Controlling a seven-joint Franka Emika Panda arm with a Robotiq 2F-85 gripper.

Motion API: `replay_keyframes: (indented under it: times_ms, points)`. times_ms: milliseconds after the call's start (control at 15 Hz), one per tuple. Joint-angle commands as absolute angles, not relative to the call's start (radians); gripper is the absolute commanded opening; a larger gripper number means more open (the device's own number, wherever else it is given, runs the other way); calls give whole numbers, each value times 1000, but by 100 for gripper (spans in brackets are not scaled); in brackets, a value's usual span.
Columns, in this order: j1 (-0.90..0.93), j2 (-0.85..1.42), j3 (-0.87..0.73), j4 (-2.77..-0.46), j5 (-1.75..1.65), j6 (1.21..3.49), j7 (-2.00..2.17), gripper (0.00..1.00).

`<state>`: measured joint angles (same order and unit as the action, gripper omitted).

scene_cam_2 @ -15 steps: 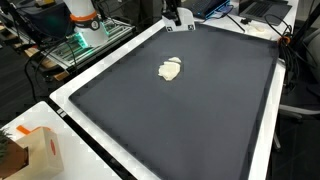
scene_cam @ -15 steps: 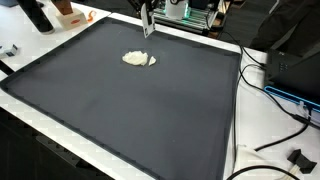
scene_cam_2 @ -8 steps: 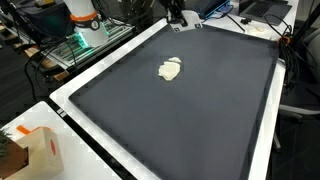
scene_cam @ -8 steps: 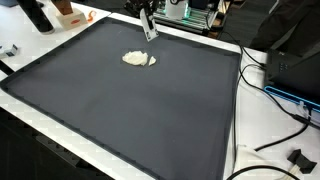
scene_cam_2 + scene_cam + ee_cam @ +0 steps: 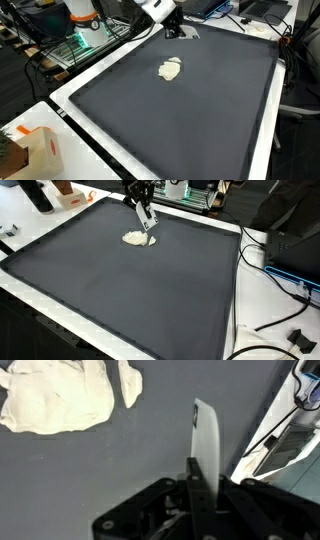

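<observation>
White lump of dough or clay on grey mat (image 5: 150, 290), soft, so slumped low | claw (image 5: 148, 222) hung just above lump's edge, apart from lump, tilted toward it | wrist view: one pale finger (image 5: 205, 445) edge-on beside lump, it and its twin nearly pressed together

Exteriors overlook mat (image 5: 150, 290), wrist close, maybe flipped
</observation>
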<state>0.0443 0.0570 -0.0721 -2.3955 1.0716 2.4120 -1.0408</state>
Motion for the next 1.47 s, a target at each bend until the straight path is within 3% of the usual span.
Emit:
replay_keyframes:
  times_ms: [0,1400]
  points:
    - [-7,100,-62,-2382,1098,2363,-1047,1]
    - [-66,207,-60,-2344,1149,2398,-851,1]
